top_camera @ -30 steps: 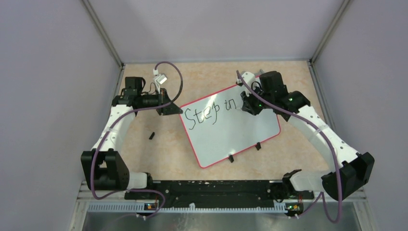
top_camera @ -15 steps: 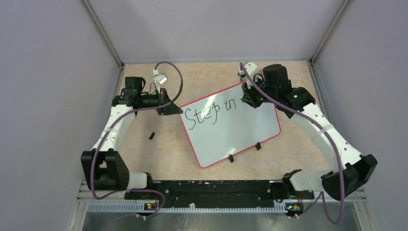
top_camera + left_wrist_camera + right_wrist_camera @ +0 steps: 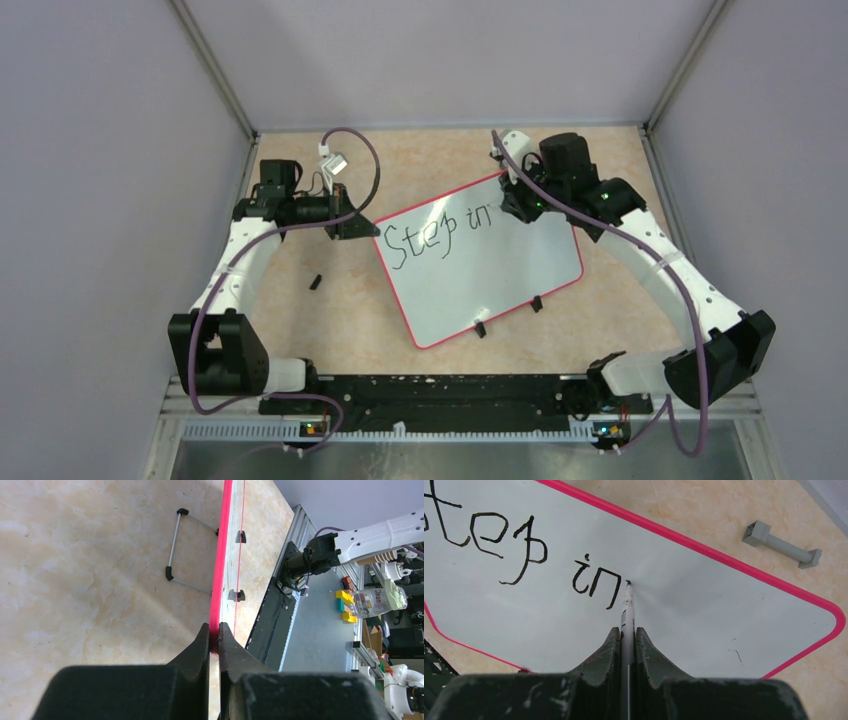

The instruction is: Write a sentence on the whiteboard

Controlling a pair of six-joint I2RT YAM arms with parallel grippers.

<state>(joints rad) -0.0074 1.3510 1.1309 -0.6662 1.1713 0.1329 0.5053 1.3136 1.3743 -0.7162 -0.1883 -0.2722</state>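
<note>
The whiteboard [image 3: 490, 275] lies tilted on the table, white with a pink-red rim and two black clips on its near edge. The sentence [image 3: 440, 232] reads "Step in" in black; it also shows in the right wrist view [image 3: 524, 550]. My left gripper [image 3: 350, 222] is shut on the board's left rim, seen edge-on in the left wrist view [image 3: 214, 632]. My right gripper [image 3: 520, 205] is shut on a white marker [image 3: 627, 615], whose tip touches the board just right of "in".
A small black marker cap [image 3: 315, 282] lies on the table left of the board. A grey plastic piece [image 3: 781, 545] lies beyond the board's far edge. The board's wire stand [image 3: 175, 550] shows under it. Grey walls enclose the table on three sides.
My right gripper has moved with the marker from the board's upper right area up and slightly left, and the tip now rests just after "in". The left arm has not moved.
</note>
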